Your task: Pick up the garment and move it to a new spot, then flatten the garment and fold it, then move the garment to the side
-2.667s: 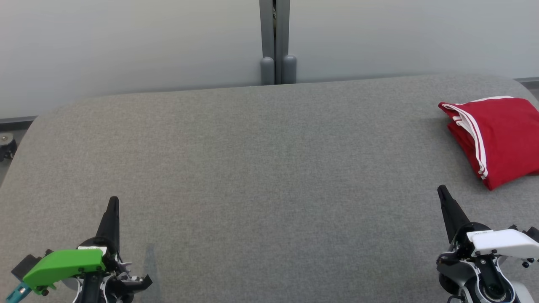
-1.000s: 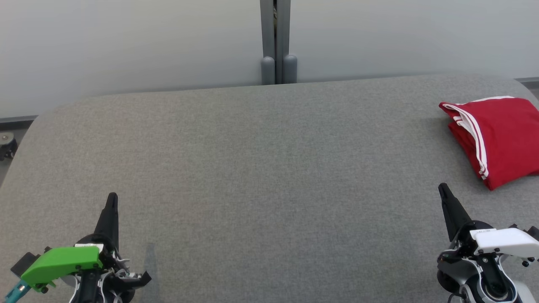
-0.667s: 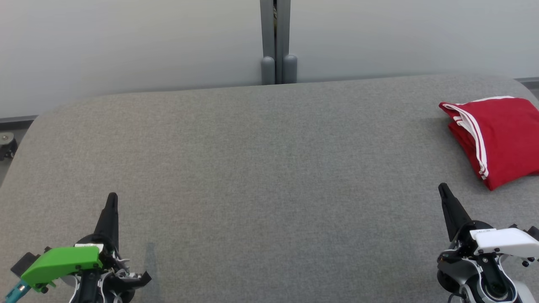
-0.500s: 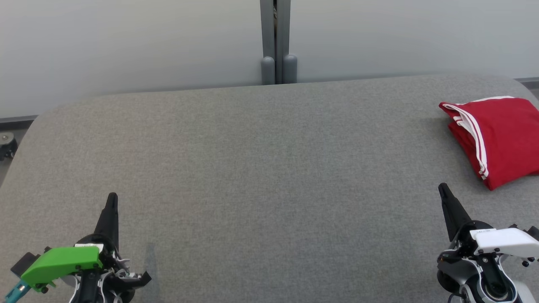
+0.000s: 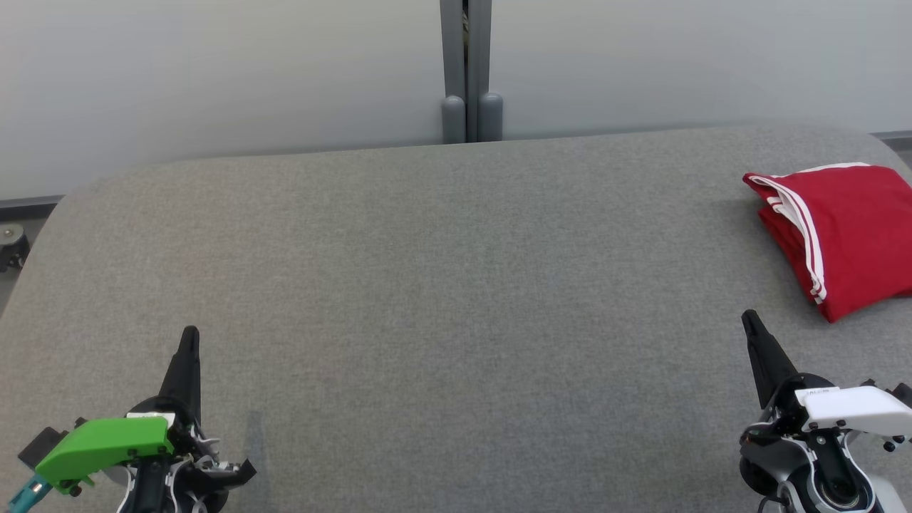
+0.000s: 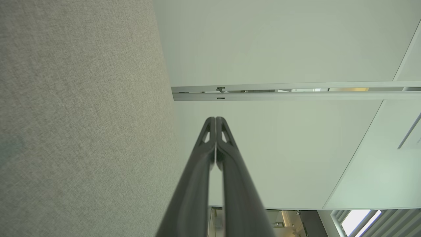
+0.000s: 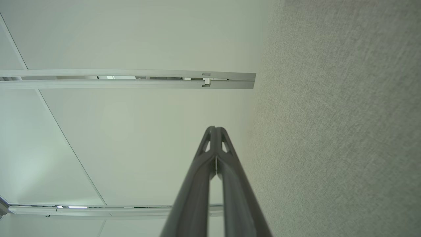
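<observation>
The garment (image 5: 844, 231) is red with white stripes and lies folded in a compact bundle at the far right of the grey table (image 5: 442, 299), partly cut by the head view's edge. My right gripper (image 5: 748, 319) rests at the lower right, shut and empty, a short way in front of the bundle. At the lower left sits my left gripper (image 5: 189, 335), also shut and empty. In the left wrist view the left gripper (image 6: 215, 119) has its tips pressed together; the right gripper (image 7: 214, 128) looks the same in the right wrist view.
A pale wall with a grey vertical post (image 5: 467, 71) stands behind the table's rounded far edge. A caster wheel (image 5: 11, 246) shows on the floor at the far left. The grey tabletop (image 6: 82, 115) stretches wide between the two grippers.
Both grippers shifted slightly away from me early on and have held still since. The garment has not moved.
</observation>
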